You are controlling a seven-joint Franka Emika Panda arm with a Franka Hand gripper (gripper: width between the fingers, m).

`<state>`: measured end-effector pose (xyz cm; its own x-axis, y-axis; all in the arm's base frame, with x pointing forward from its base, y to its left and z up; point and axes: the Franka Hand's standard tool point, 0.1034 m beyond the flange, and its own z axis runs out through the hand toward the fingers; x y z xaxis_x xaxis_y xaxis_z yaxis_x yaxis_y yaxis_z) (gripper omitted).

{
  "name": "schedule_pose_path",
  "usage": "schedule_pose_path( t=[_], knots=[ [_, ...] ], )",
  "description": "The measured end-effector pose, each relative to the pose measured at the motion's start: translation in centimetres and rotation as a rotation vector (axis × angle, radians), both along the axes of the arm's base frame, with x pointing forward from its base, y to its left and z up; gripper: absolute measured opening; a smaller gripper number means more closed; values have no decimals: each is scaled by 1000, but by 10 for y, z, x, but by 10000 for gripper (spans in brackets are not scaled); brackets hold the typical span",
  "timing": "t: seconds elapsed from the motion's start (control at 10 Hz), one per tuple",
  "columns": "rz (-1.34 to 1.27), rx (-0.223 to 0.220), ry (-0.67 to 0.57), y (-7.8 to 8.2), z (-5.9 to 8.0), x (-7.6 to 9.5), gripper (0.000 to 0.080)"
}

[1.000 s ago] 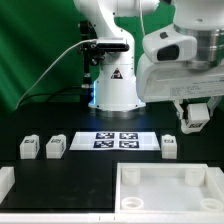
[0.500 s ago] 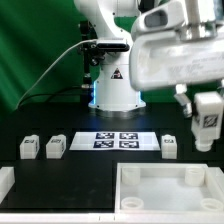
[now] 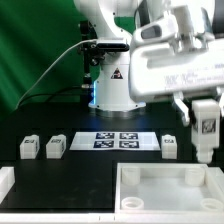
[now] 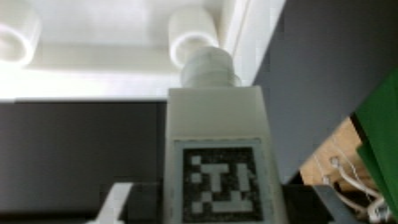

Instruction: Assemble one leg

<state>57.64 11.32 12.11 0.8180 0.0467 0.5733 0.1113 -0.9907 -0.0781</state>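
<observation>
My gripper [image 3: 205,135] is shut on a leg [image 3: 204,128], a small white block with a marker tag, held upright above the far right corner of the large white square tabletop part [image 3: 170,190]. In the wrist view the leg [image 4: 214,150] fills the middle, its threaded tip pointing at the tabletop part [image 4: 125,45] near a round corner post [image 4: 192,30]. Three more legs lie on the black table: two at the exterior view's left [image 3: 29,147] [image 3: 55,146] and one at the right [image 3: 169,146].
The marker board [image 3: 116,140] lies flat in front of the robot's white base [image 3: 113,85]. A white part's edge [image 3: 5,183] shows at the exterior view's lower left. A green backdrop stands behind.
The arm has carried the held leg up and slightly toward the exterior view's right, closer to the tabletop part's far right corner. The other legs have not moved.
</observation>
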Motion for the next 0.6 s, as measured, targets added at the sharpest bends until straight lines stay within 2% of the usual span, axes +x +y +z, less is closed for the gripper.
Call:
schedule_pose_path(
  t=[0.1,0.3,0.6],
  knots=[
    [-11,-3,9,2,-7,12,292],
    [-18,-5,-14,-1,-12,35,292],
    [-20,2,-17,4,-18,47,292]
  ],
)
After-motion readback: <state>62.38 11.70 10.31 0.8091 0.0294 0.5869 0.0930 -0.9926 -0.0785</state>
